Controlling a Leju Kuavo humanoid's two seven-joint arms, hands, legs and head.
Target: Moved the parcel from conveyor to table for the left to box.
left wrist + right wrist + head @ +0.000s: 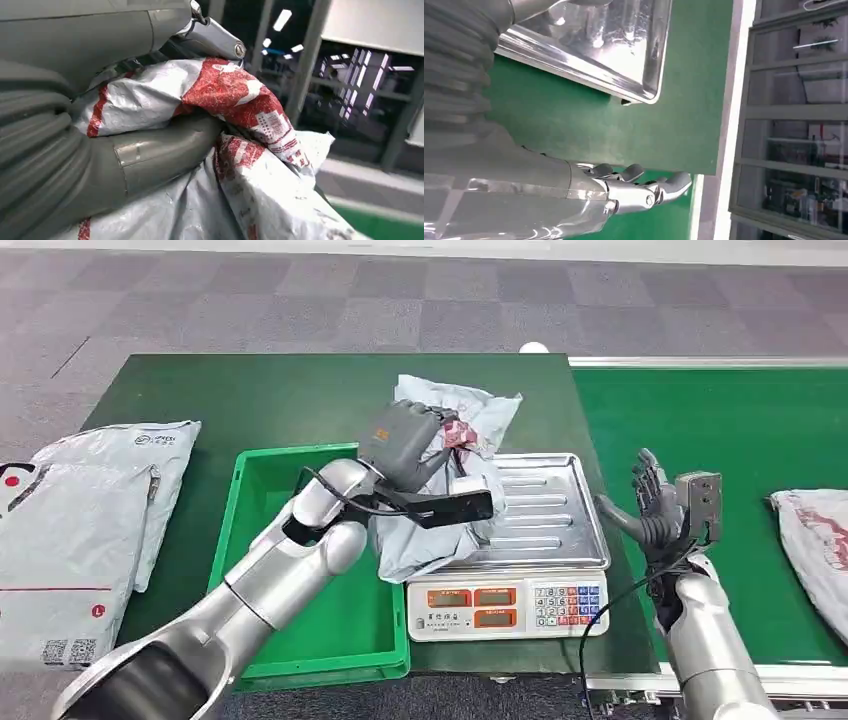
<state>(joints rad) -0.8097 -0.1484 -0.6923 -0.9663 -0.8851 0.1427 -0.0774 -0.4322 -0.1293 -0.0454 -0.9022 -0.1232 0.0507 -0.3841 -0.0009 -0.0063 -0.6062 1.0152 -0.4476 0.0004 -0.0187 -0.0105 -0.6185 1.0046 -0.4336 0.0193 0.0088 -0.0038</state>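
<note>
left hand [402, 443]: grips crumpled grey plastic parcel with red print [440, 530], held over the steel tray of the white scale [545, 510] on dark green desk [250, 400] | right hand [645, 502]: empty, fingers spread, beside scale | green plastic crate [262, 465]: beneath left arm

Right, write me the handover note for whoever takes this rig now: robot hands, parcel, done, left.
Left robot hand: grips the grey and red parcel, thumb and fingers pressed into the bag, partly over the scale; whether it rests on the pan I cannot tell.
Right robot hand: holds nothing, fingers spread, beside the scale at the edge of the conveyor.
Done: the parcel is off the conveyor and over the table.
Left: carry it into the green box and release.
Also: another parcel waits on the conveyor; grey bags lie left of the box.
</note>
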